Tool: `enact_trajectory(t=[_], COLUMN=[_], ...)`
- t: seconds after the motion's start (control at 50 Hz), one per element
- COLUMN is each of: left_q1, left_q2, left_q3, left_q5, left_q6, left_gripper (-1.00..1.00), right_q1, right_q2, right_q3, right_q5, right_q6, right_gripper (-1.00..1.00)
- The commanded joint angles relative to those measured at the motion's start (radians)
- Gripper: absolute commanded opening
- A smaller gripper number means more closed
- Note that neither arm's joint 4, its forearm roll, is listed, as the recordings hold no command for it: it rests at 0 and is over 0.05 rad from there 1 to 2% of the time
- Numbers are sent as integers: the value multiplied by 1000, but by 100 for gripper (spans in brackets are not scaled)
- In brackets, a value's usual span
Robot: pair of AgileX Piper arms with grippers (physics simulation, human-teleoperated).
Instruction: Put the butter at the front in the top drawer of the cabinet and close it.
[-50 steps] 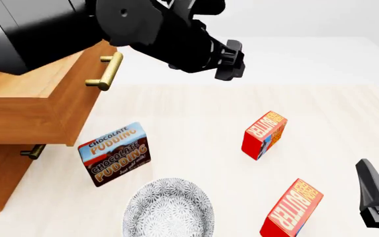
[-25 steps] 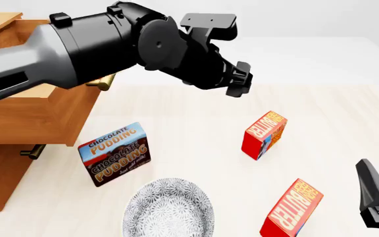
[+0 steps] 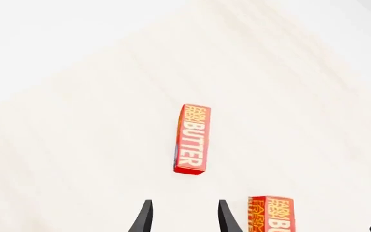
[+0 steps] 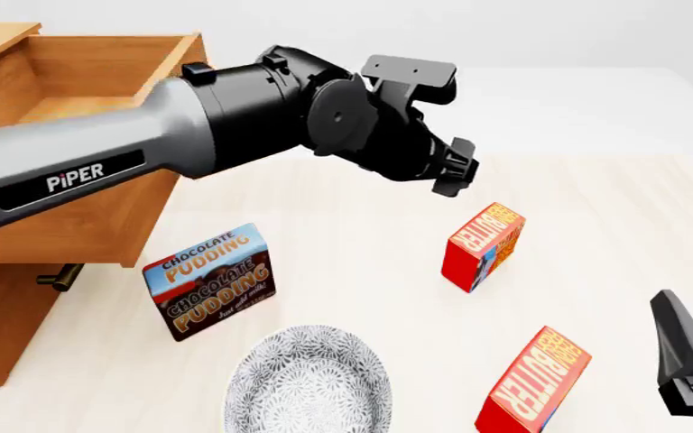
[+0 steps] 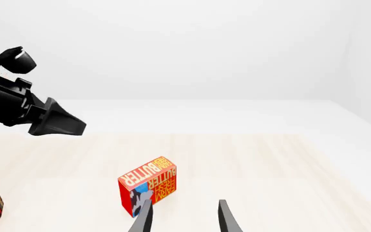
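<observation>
Fingers (image 4: 453, 168) of left arm now nearer butter (image 4: 485, 244).

Glossy grey left arm (image 4: 94, 171) with white "PIPER" lettering, black wrist housing.

Two butter cartons (image 4: 484, 245) (image 4: 534, 382), one pudding box (image 4: 210, 280), one bowl (image 4: 308, 383) and one two-drawer cabinet (image 4: 46, 216) are sitting on the table.

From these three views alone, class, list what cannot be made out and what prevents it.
- Lower drawer: front view, mostly hidden under the open top drawer.
- Nearer butter: cut off by the front view's bottom edge.
- Right gripper: only fingertips show in its wrist view.
</observation>
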Motion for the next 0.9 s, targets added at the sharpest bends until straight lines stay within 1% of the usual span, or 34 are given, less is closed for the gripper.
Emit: enact_trajectory(t=[0.02,0.04,0.06,0.08,0.1,0.14,0.18,0.2,0.22,0.24,0.28,0.3,0.34,0.38,0.4,0.44,0.5,0.52,0.58,0.6,0.62,0.64,0.66,0.7,0.72,0.76,0.78,0.8,0.84,0.9], left_q1=[18,7,40,35,-4,38,3,29,40,-1,11,3,7,-15,-4,-21,-12,-5,-6,71,52,-11,8,12,-1,26,4,13,-7,-3], left_q2=[36,35,55,58,50,74,72,86,90,78,99,98,113,112,124,127,144,162,166,186,186,177,184,193,192,212,207,220,222,231], left_q3=[-7,-3,-22,-24,-14,-39,-31,-48,-52,-40,-58,-57,-73,-69,-81,-82,-100,-117,-118,-144,-142,-122,-128,-133,-129,-153,-145,-159,-159,-174], left_q5=[-25,-36,-12,-15,-37,-8,-29,-8,-4,-30,-12,-18,-7,-21,-9,-17,-5,10,7,38,33,5,11,14,8,30,18,30,23,32], left_q6=[10,-2,34,32,-1,42,5,38,46,9,30,19,36,17,34,25,42,60,60,142,122,57,74,85,71,113,85,107,89,109], left_gripper=[100,100,100,100,100,100,100,100,100,100,100,100,100,100,100,100,100,100,100,100,100,100,100,100,100,100,100,100,100,100], right_q1=[0,0,0,0,0,0,0,0,0,0,0,0,0,0,0,0,0,0,0,0,0,0,0,0,0,0,0,0,0,0], right_q2=[-1,-1,-1,-1,-1,0,0,1,1,2,2,2,1,1,2,2,2,2,2,2,1,1,1,1,2,1,2,1,1,1], right_q3=[1,1,1,1,1,1,1,1,1,1,1,1,1,1,1,1,1,1,1,1,1,1,1,1,1,1,1,1,1,1], right_q5=[0,0,0,0,0,-1,-1,-2,-2,-3,-3,-3,-3,-3,-3,-3,-3,-3,-3,-3,-3,-3,-3,-3,-3,-3,-3,-3,-3,-3], right_q6=[0,0,0,0,0,0,0,0,0,0,0,0,-1,0,0,0,0,0,0,0,0,0,0,0,0,0,0,0,0,0], right_gripper=[100,100,100,100,100,100,100,100,100,100,100,100,100,100,100,100,100,100,100,100,100,100,100,100,100,100,100,100,100,100])
